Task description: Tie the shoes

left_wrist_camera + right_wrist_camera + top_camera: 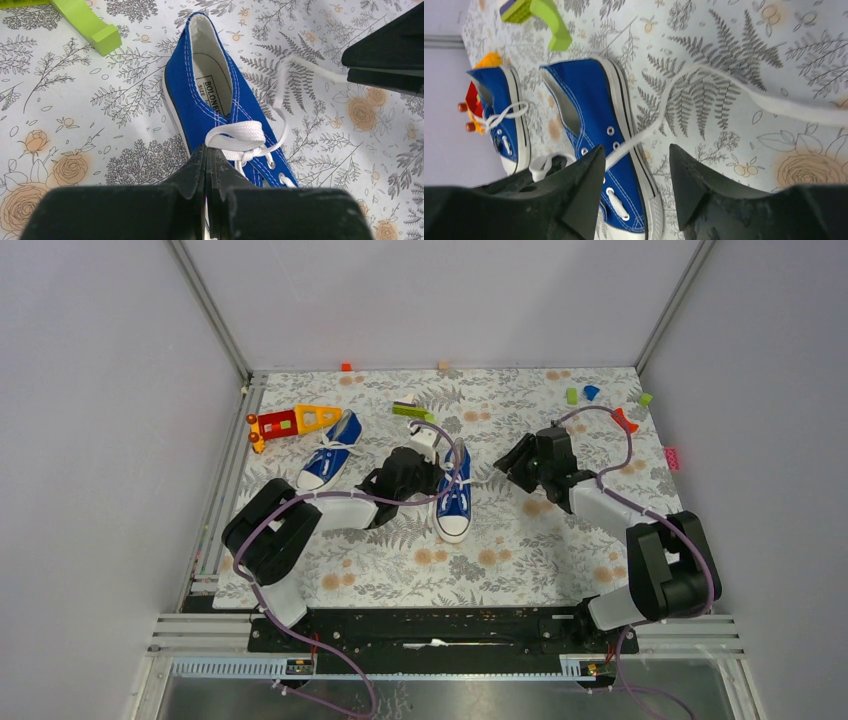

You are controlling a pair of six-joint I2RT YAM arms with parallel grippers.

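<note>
Two blue shoes with white laces lie on the floral mat. One (330, 456) rests at the left by the toy, the other (455, 496) in the middle. My left gripper (440, 472) sits over the middle shoe (210, 90), shut (207, 152) on a loop of its lace (240, 134) at the knot. My right gripper (516, 462) hovers just right of that shoe (599, 120) and is open (636, 172). The lace's loose end (724, 82) runs from the eyelets across the mat, past the right fingertips, untouched.
A red-orange-yellow toy (290, 422) lies behind the left shoe. A green piece (412, 411) sits behind the middle shoe. Small coloured blocks (581, 394) and a red piece (625, 420) lie at the back right. Grey walls close in the mat on three sides.
</note>
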